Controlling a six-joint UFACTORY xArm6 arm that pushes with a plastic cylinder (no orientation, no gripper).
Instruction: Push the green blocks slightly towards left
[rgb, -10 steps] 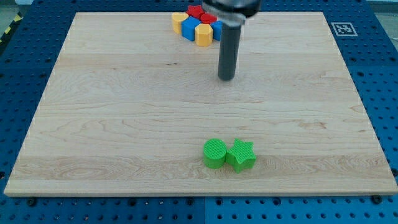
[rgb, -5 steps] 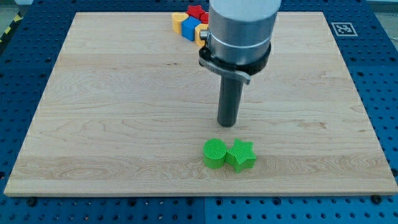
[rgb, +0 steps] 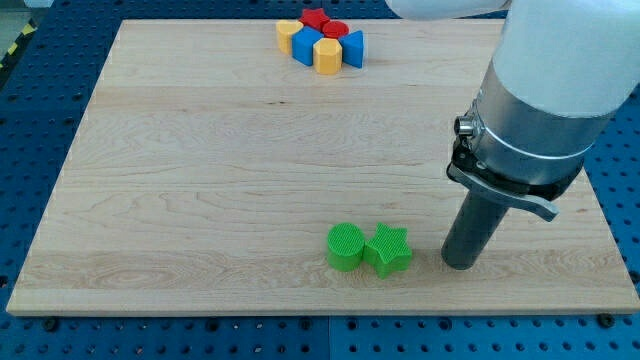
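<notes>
On the wooden board (rgb: 200, 150), near the front edge, the green round block (rgb: 346, 246) and the green star block (rgb: 388, 249) touch side by side, in a row running left to right. Just right of the star, not touching, stands my tip (rgb: 459, 264). It holds nothing.

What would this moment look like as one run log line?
my tip: right of green star, small gap | green cylinder: touching star's left | red, yellow, blue cluster: view's top

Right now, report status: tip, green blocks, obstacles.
My tip right of green star, small gap. Green cylinder touching star's left. Nothing between tip and star.
</notes>
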